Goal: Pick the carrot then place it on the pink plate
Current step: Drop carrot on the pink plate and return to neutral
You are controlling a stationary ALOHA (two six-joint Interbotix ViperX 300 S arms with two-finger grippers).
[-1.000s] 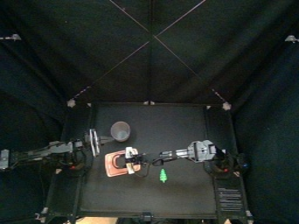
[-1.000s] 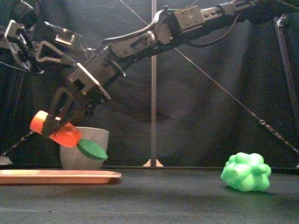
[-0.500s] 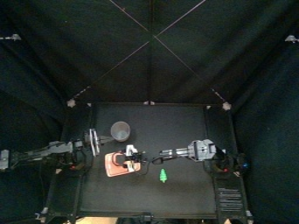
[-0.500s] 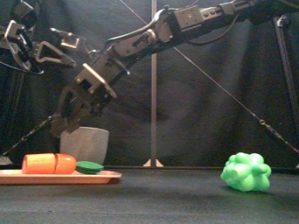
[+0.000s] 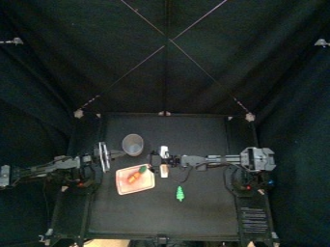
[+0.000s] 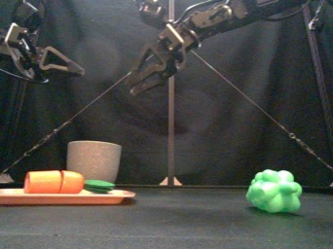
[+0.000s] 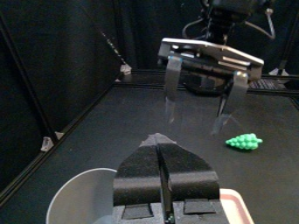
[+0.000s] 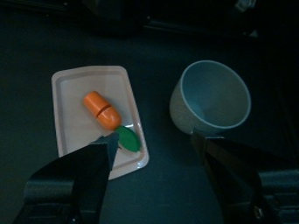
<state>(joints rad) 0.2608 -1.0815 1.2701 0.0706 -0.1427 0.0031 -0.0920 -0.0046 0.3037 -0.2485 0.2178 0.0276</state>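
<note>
Carrot [image 6: 54, 181] flat on pink plate [image 6: 117, 195]

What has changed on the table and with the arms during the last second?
The right gripper let go of the carrot, which now lies on the pink plate; a second ago it hung in the jaws above the plate. The gripper, jaws open, then rose and drew back toward the right. The grey cup, the green toy and the resting left gripper stayed as they were.
</note>
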